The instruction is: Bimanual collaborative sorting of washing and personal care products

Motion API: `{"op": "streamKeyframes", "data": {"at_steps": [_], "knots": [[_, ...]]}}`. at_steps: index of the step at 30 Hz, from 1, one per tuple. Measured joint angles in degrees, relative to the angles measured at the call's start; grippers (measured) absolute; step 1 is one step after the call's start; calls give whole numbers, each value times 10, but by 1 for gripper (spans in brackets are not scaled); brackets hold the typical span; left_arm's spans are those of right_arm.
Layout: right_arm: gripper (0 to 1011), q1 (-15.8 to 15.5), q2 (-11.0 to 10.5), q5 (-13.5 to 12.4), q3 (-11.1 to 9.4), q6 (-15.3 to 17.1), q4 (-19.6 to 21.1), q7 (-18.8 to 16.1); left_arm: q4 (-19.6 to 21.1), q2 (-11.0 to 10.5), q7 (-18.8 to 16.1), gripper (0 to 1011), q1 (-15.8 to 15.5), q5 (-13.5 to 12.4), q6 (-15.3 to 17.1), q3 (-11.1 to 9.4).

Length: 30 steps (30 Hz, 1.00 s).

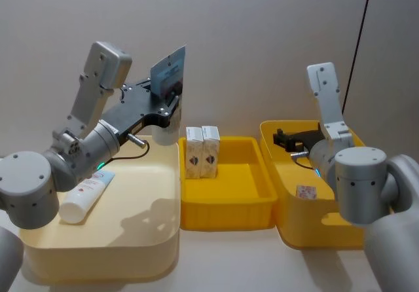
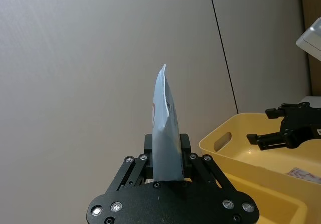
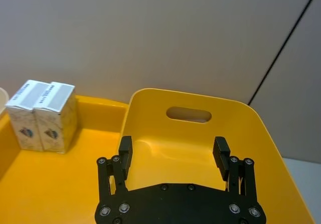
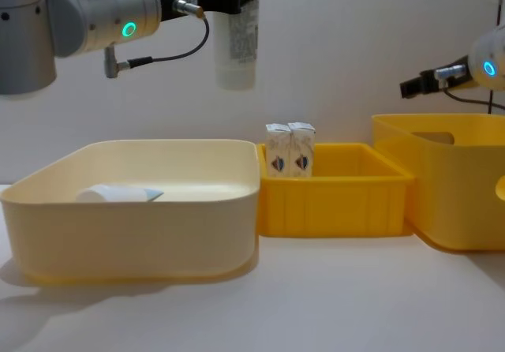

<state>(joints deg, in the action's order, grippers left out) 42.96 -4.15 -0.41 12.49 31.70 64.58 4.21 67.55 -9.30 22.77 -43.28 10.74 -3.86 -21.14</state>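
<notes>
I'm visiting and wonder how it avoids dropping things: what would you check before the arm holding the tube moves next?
1. Left end effector shut on the tube: ok.
2. Tube hanging above the cream tub, touching nothing else: ok.
3. Right end effector open, over the right yellow tub: ok.
4. Free floor in the middle tray beside the two cartons: ok.
5. Which tub the tube belongs in: cannot tell.
</notes>
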Motion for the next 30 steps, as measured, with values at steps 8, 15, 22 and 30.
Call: {"op": "streamKeyframes", "data": {"at_steps": [8, 15, 22, 30], "knots": [[1001, -11, -18, -1, 15, -9, 31, -54, -35, 8, 20, 272, -18, 16, -2, -3], [1001, -20, -33, -10, 25, -10, 61, -100, -60, 13, 30, 271, -29, 26, -4, -6], [1001, -28, -51, -21, 35, -9, 94, -154, -77, 16, 36, 272, -37, 32, -4, -9], [1001, -24, -66, -26, 53, -27, 97, -202, -84, 17, 44, 272, -46, 38, -2, -15]]}}
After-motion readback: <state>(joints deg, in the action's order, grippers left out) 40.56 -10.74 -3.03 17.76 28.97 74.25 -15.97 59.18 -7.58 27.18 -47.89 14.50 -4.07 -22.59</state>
